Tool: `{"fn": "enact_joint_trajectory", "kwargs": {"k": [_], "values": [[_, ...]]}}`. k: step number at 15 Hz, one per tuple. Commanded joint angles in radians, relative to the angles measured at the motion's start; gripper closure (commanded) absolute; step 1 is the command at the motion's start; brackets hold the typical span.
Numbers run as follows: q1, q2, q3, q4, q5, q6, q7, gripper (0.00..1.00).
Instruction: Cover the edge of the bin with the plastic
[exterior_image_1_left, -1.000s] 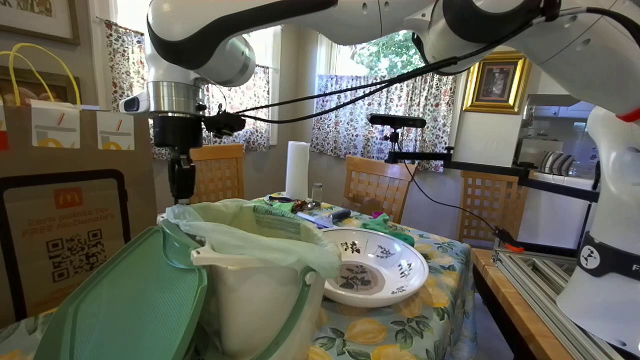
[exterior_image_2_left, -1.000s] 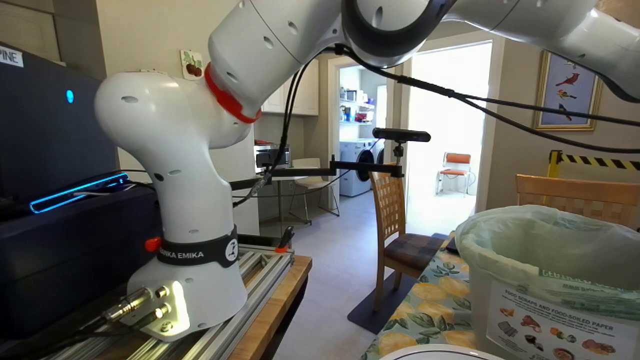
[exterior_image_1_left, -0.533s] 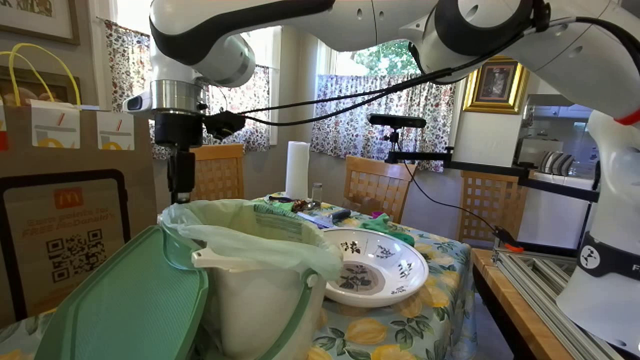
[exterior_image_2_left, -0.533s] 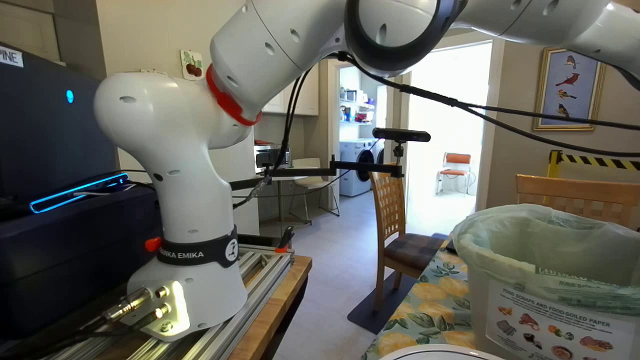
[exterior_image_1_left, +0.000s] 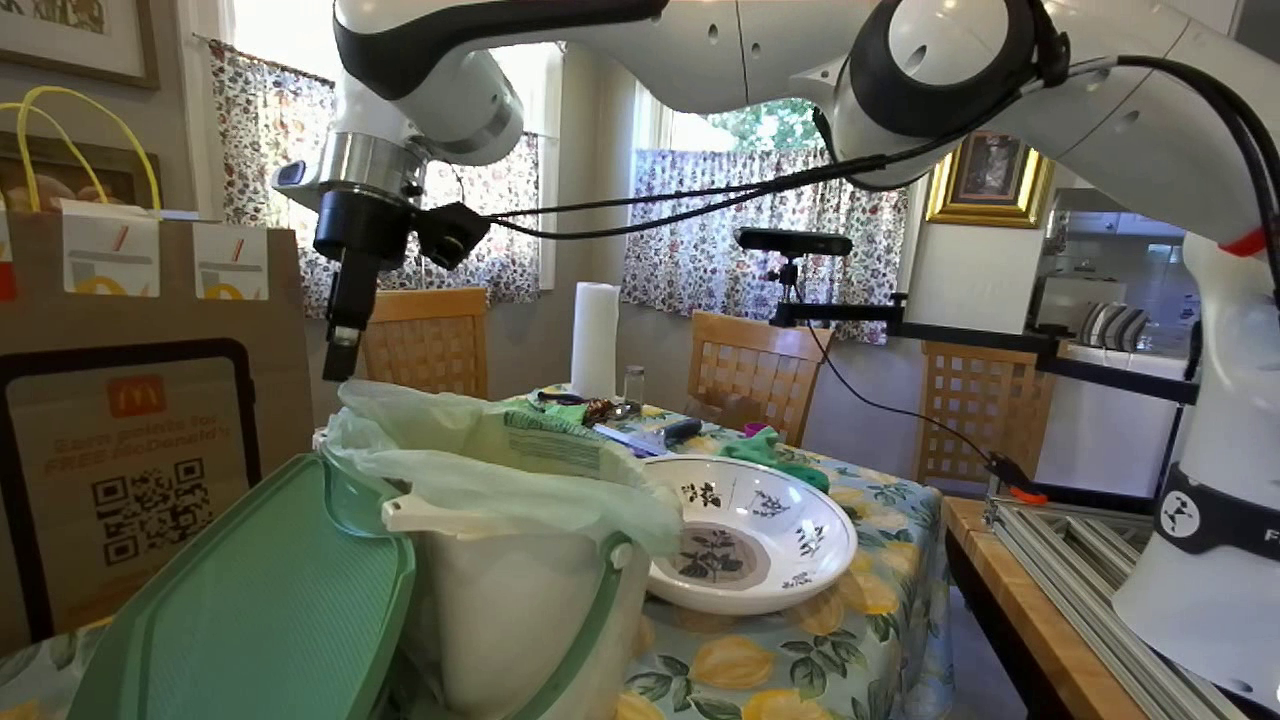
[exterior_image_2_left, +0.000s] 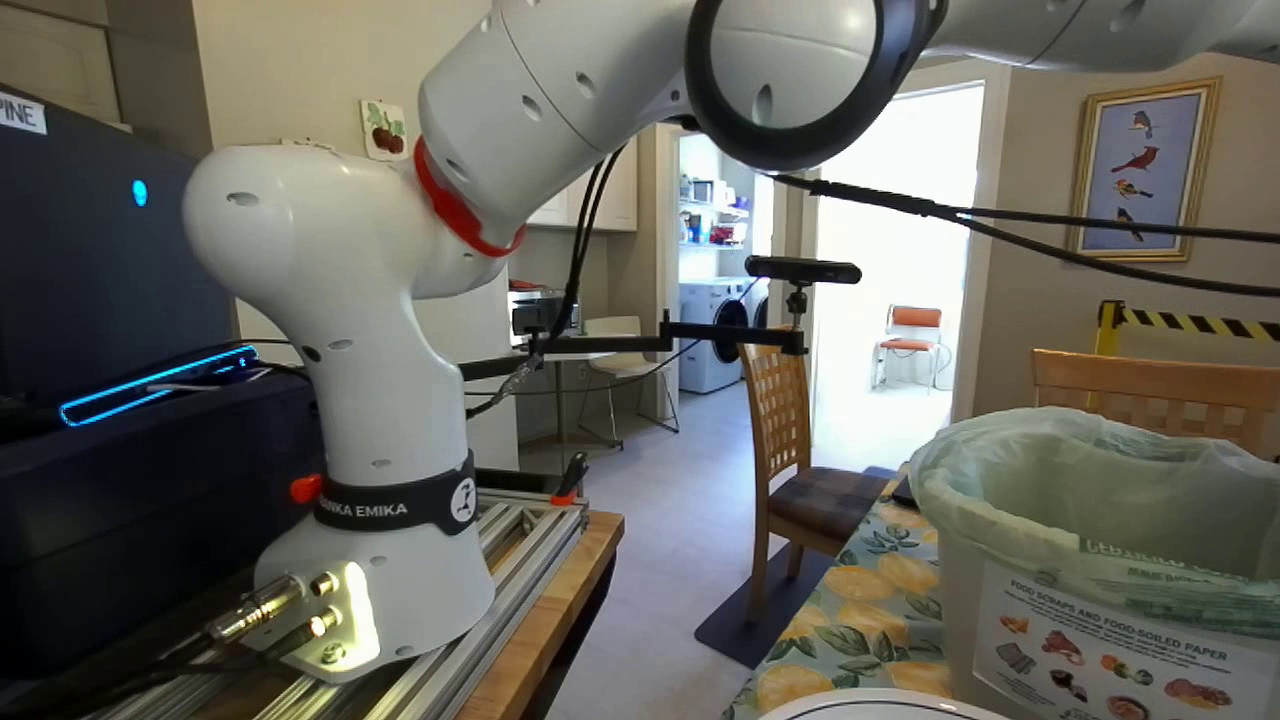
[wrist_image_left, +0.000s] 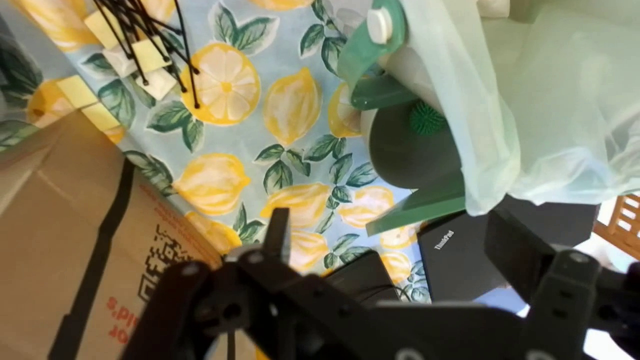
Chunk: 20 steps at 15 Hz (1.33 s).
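Observation:
The cream-white bin (exterior_image_1_left: 520, 610) stands on the table with the translucent pale green plastic (exterior_image_1_left: 540, 495) lining it. In both exterior views the plastic folds outward over much of the rim; a white tab of the bin pokes out below it. Its far-left part rises in a loose peak. Just above that peak, my gripper (exterior_image_1_left: 340, 365) hangs tilted. In the wrist view my gripper (wrist_image_left: 395, 237) is open, its fingers (wrist_image_left: 276, 235) wide apart with nothing between them. The plastic (wrist_image_left: 560, 100) hangs close to one finger; contact I cannot tell. The other exterior side shows the bin (exterior_image_2_left: 960, 600) without my gripper.
A mint-green lid-like piece (exterior_image_1_left: 250, 600) leans against the bin, beside a large paper bag (exterior_image_1_left: 150, 430). The patterned white dish (exterior_image_1_left: 800, 570) sits on the robot's side. A dark laptop (wrist_image_left: 450, 260) and an open container (wrist_image_left: 395, 150) show in the wrist view.
My gripper was down at the plastic's far-left edge; it has risen, tilted and spread its jaws, coming off it. The plastic there now stands up in a slightly higher peak.

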Motion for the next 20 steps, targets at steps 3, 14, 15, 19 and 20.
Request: {"fn": "enact_joint_trajectory", "kwargs": {"k": [3,14,15,19,20], "values": [[-0.016,0.03,0.024,0.084,0.042,-0.021,-0.015,0.0],[-0.003,-0.237,0.016,-0.077,-0.011,-0.199,-0.15,0.0],[-0.004,-0.265,0.012,-0.098,-0.013,-0.187,-0.148,0.0],[0.0,-0.362,-0.004,-0.199,-0.034,-0.157,-0.174,0.0],[0.002,-0.381,-0.008,-0.225,-0.046,-0.153,-0.174,0.0]]}}
